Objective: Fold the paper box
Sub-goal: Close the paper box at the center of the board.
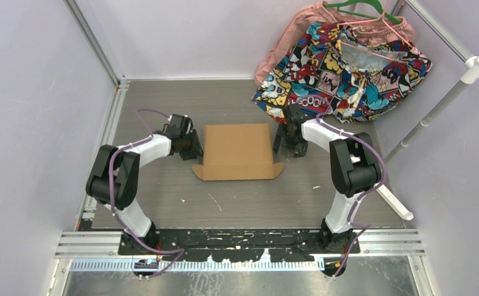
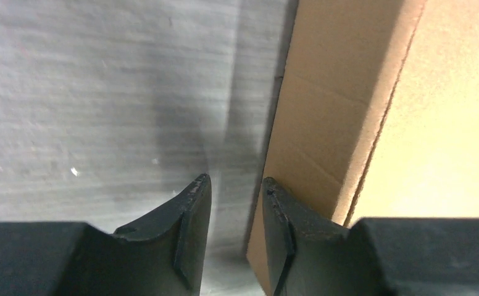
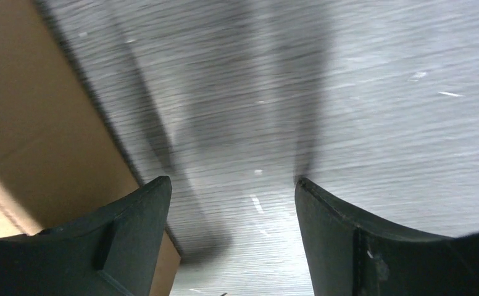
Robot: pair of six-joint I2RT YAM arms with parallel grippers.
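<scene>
The paper box (image 1: 237, 150) is plain brown cardboard and lies in the middle of the table, with small flaps sticking out at its near corners. My left gripper (image 1: 195, 148) is low at the box's left side. In the left wrist view the left gripper (image 2: 236, 188) has its jaws a narrow gap apart with only table between them, and one finger (image 2: 286, 216) sits against the box's side wall (image 2: 329, 111). My right gripper (image 1: 286, 145) is beside the box's right side. In the right wrist view the right gripper (image 3: 232, 188) is open wide over bare table, with the box edge (image 3: 45, 142) to its left.
A colourful comic-print cloth (image 1: 342, 68) on a hanger lies at the back right with a pink garment (image 1: 286, 43) under it. A white pipe frame (image 1: 434, 111) slants along the right side. The table (image 1: 163, 105) is grey wood grain with purple walls around it.
</scene>
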